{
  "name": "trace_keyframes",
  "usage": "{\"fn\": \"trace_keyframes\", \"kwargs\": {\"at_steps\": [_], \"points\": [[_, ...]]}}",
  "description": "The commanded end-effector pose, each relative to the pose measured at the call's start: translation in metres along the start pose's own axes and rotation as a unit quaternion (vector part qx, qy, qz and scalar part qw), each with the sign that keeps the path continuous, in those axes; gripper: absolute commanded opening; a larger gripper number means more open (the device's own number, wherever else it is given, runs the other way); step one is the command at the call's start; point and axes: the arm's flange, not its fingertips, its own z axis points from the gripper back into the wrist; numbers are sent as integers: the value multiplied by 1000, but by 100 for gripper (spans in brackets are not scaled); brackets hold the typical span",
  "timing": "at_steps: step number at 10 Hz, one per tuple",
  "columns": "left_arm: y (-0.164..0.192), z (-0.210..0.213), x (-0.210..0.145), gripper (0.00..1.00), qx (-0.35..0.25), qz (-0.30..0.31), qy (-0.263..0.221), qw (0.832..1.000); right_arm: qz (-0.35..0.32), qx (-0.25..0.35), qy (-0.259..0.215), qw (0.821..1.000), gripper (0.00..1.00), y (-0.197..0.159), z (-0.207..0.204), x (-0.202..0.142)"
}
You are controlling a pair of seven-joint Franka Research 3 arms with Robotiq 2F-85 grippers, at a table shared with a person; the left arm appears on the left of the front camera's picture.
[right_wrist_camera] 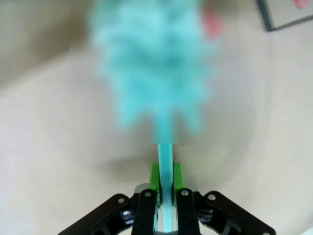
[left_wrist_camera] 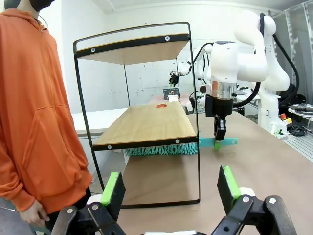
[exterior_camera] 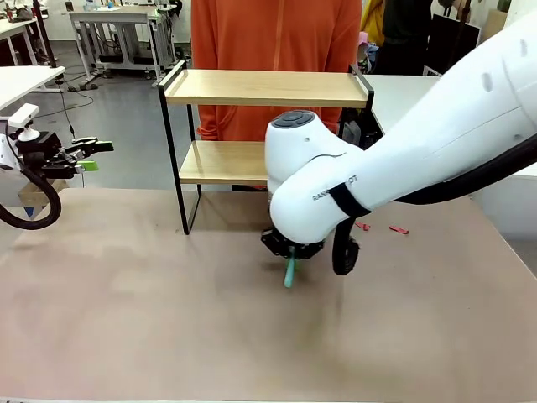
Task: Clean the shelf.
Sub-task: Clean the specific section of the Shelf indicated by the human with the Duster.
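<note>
Two shelf (exterior_camera: 267, 87) boards run crosswise just beyond the right jaws, which pinch a duster (exterior_camera: 289, 271) handle pointing under the lower board (left_wrist_camera: 146, 125). Left wrist view shows its fluffy head (left_wrist_camera: 161, 149), hidden by the arm (exterior_camera: 419, 143) in front view and blurred at the right wrist; left jaws stand spread.

The premises were a robotics laboratory. A white robot arm (exterior_camera: 419, 143) reached over a brown-topped bench (exterior_camera: 168, 336). Beyond it stood white work tables (exterior_camera: 117, 21) on metal frames, set on a bare grey floor (exterior_camera: 126, 134) with loose cables (exterior_camera: 80, 84) trailing across it. The walls (left_wrist_camera: 88, 19) were plain white, and further cabling (left_wrist_camera: 298, 129) lay beside the arm's base
</note>
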Motion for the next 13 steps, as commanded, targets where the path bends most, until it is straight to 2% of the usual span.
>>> {"fn": "trace_keyframes", "kwargs": {"at_steps": [1, 3, 5, 6, 9, 11, 13], "points": [[0, -2, 3, 100, -2, -3, -2, 1000, -10, -32, 42, 999, 13, -35, 0, 4], [0, -2, 3, 100, -2, -3, -2, 1000, -28, -64, 48, 996, 13, -55, 0, 8], [0, -2, 3, 100, -2, -3, -2, 1000, -13, -76, -1, 997, 13, -59, 12, -3], [0, -2, 3, 100, -2, -3, -2, 1000, -30, -65, 33, 997, 13, -52, -1, 11], [0, -2, 3, 100, -2, -3, -2, 1000, -20, -69, 25, 997, 13, -53, 3, 6], [0, -2, 3, 100, -2, -3, -2, 1000, 45, -29, -21, 998, 13, -72, 24, -9], [0, -2, 3, 100, -2, -3, -2, 1000, 111, -1, -35, 993, 13, -88, 35, -16]]}}
